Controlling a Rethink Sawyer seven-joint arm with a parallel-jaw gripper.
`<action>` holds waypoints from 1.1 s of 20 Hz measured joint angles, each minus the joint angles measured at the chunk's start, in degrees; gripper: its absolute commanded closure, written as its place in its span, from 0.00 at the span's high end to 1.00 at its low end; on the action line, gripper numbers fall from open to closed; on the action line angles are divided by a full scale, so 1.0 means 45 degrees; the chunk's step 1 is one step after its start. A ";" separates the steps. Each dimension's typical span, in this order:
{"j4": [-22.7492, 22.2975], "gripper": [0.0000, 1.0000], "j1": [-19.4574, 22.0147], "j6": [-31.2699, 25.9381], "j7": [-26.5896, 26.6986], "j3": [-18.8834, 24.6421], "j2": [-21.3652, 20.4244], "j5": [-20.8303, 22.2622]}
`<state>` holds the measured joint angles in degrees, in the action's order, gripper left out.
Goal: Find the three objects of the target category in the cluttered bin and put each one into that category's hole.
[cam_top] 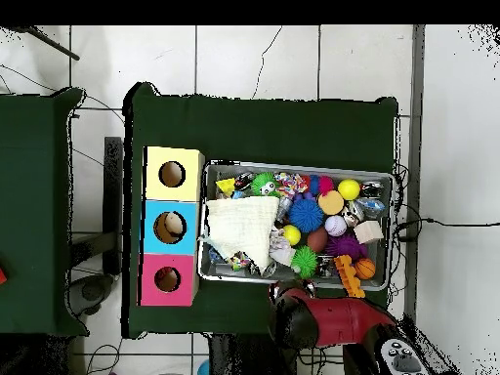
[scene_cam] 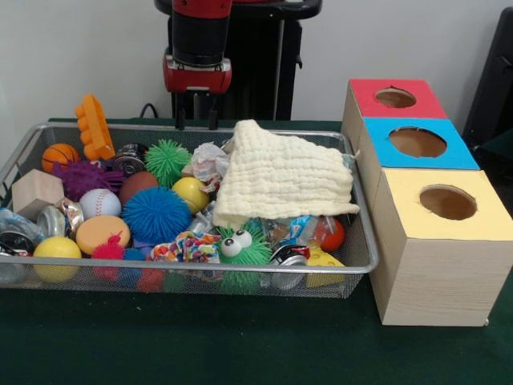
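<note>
Front view: gripper (scene_cam: 197, 120) hangs empty with jaws apart above the bin's (scene_cam: 365, 241) far rim. Lift the cloth (scene_cam: 280, 176) aside first, since it may hide targets.

Plain white wall (scene_cam: 72, 56), white tiled floor (cam_top: 293, 59), dark green table covering (scene_cam: 200, 345)

I work in a lab: green-clothed tables (cam_top: 254, 127) on a tiled floor (cam_top: 234, 59), loose cables (cam_top: 439, 223) trailing, bare white wall (scene_cam: 72, 56) behind my pedestal.
</note>
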<state>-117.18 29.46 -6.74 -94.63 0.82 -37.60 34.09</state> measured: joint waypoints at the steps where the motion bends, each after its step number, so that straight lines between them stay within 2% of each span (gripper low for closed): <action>1: 0.0006 1.00 0.0000 -0.0003 0.0000 -0.0002 0.0000 0.0000; 12: 0.0037 1.00 -0.0065 0.0042 0.0000 -0.0061 0.0020 -0.0003; 22: 0.0026 1.00 -0.0657 0.0796 0.0000 -0.0706 0.0122 0.0008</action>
<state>-117.07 26.51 -3.15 -94.63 -2.35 -37.05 34.13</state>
